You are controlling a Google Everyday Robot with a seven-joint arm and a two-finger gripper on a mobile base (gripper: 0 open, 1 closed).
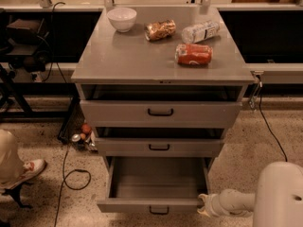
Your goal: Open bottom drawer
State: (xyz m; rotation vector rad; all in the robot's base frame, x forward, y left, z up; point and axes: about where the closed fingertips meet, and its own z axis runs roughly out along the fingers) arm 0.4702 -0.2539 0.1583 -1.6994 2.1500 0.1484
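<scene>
We see the lowest grey metal drawer standing open; white gripper at its front-R corner, can't tell its grip.

Cream hand at right front corner of grey bottom drawer; black handle; red can

Seemingly head-high, downward; gripper lower right

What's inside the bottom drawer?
The bottom drawer shows only bare grey floor where visible. Its rear part is covered by the middle drawer. The end effector sits at its front right corner.
</scene>
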